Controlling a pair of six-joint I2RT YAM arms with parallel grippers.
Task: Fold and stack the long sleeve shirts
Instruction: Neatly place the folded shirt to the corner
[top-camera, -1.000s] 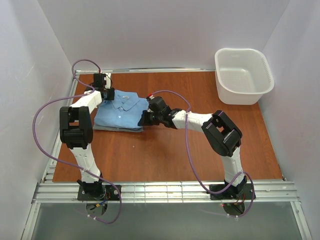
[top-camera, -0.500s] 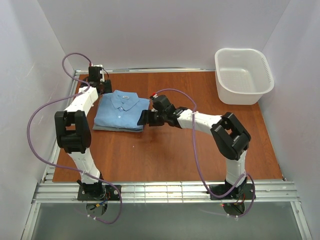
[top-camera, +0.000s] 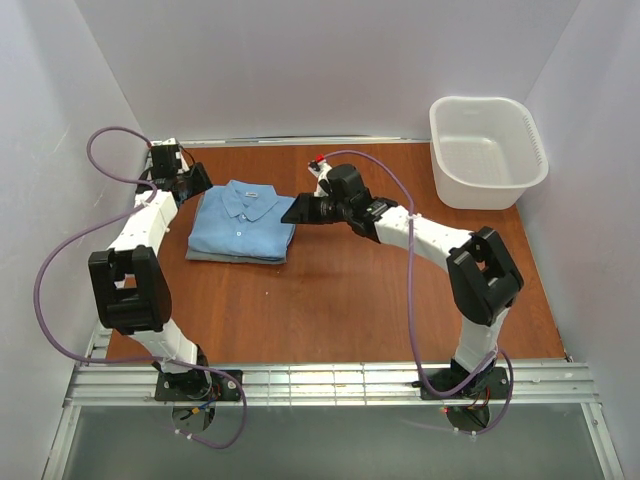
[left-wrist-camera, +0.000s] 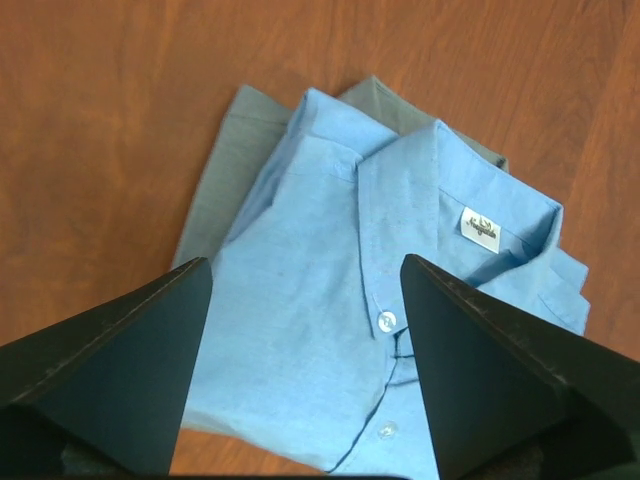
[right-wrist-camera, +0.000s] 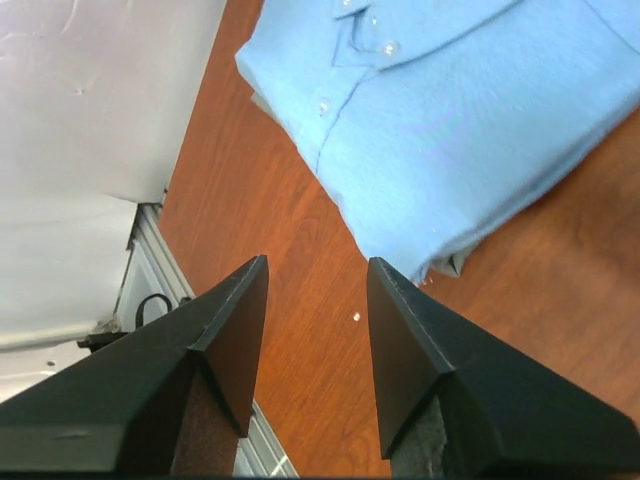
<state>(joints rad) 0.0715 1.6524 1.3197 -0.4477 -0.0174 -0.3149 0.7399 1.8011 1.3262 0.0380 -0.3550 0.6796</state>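
The long sleeve shirts lie folded in one stack at the table's far left. The sky-blue shirt is on top, collar toward the back. The grey-green shirt peeks out beneath it. My left gripper hovers open just off the stack's far-left corner. In the left wrist view its gripper frames the blue shirt, with grey-green cloth showing beyond. My right gripper is open beside the stack's right edge. In the right wrist view that gripper holds nothing, over bare wood near the blue shirt.
A white plastic basket stands at the far right corner. White walls close in the table on the left, back and right. A metal rail runs along the near edge by the arm bases.
Both grippers have opened and let go of the blue shirt. The left one drew back to the far left, the right one lifted off toward the back right. The stack stays put.
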